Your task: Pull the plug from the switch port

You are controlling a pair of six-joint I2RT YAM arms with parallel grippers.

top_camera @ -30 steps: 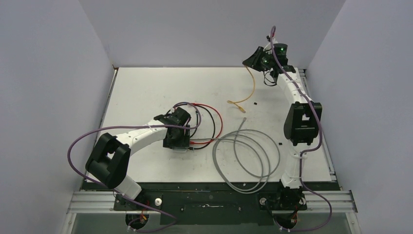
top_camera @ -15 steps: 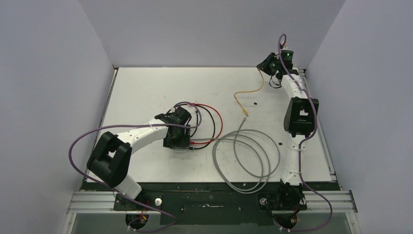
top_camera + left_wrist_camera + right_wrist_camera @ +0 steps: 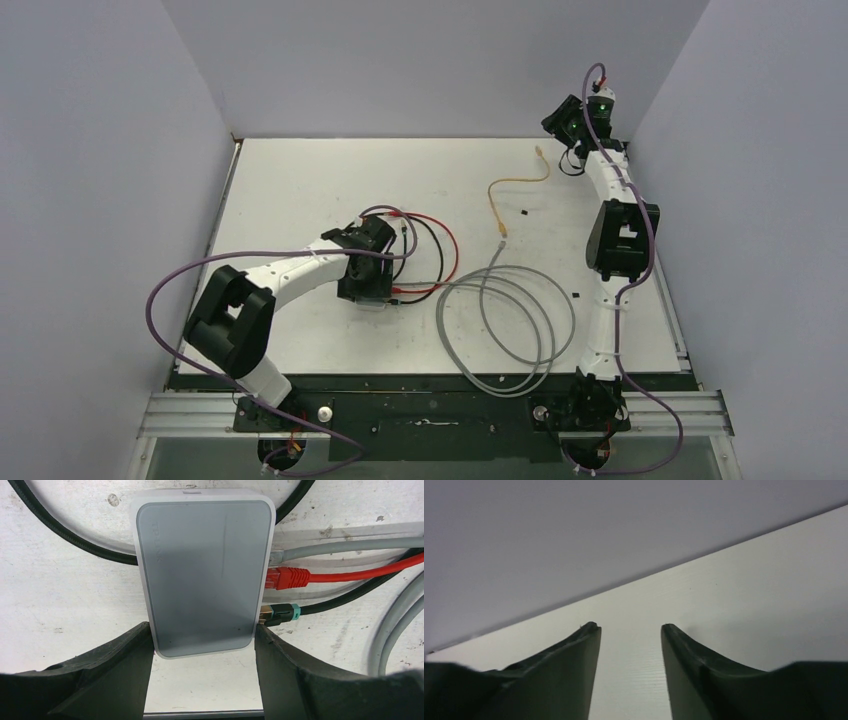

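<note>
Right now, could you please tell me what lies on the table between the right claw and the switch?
The top view shows a loose yellow cable nearer the right claw, then a red cable and a black cable looped beside the switch.

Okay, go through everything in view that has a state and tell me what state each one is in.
Switch: clamped between the left fingers.
Left gripper: shut on the switch.
Right gripper: open, empty.
Yellow cable: unplugged, lying loose.
Red cable: plugged into the switch.
Teal-tipped cable: plugged in.
Grey cable: plugged in.
</note>
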